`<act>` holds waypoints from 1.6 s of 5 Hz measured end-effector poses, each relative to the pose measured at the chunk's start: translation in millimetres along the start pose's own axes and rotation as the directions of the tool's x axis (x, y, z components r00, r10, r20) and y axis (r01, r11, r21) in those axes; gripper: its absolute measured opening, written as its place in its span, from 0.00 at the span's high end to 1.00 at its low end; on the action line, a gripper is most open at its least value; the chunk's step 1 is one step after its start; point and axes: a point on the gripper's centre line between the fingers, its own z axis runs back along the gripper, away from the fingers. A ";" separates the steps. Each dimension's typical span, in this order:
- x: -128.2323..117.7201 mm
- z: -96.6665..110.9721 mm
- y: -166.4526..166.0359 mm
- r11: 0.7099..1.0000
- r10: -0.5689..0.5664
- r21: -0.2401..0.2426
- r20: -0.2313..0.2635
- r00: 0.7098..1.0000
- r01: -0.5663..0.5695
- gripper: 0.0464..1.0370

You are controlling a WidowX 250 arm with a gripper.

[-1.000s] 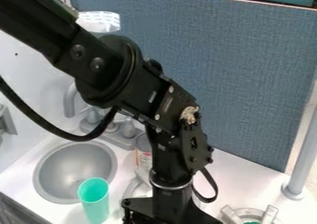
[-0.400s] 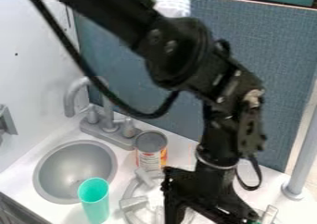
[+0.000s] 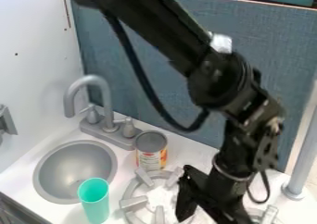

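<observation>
Camera view: the grey burner (image 3: 132, 203) lies just beside the tool (image 3: 197, 204), whose opening and hold are unclear.

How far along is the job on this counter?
Nothing can be called done from this view: the turquoise cup stands upright beside the sink, and the can stands near the faucet. The gripper hangs low by the burner; whether it holds anything, I can't tell. How much is left, these placements alone don't settle.

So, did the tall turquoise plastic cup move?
No, the cup stayed put, its rim still overlapping the edge of the round grey sink in the picture.
</observation>
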 end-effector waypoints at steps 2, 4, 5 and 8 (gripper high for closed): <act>23.4 -31.4 10.5 0.978 -0.205 -0.035 0.040 0.978 0.206 0.04; 51.3 -55.2 9.8 0.948 -0.310 -0.053 0.071 0.948 0.314 0.04; 64.5 -63.8 3.1 0.941 -0.332 -0.044 0.065 0.941 0.335 0.04; 90.1 -71.8 -22.4 0.928 -0.368 -0.020 0.083 0.926 0.371 0.09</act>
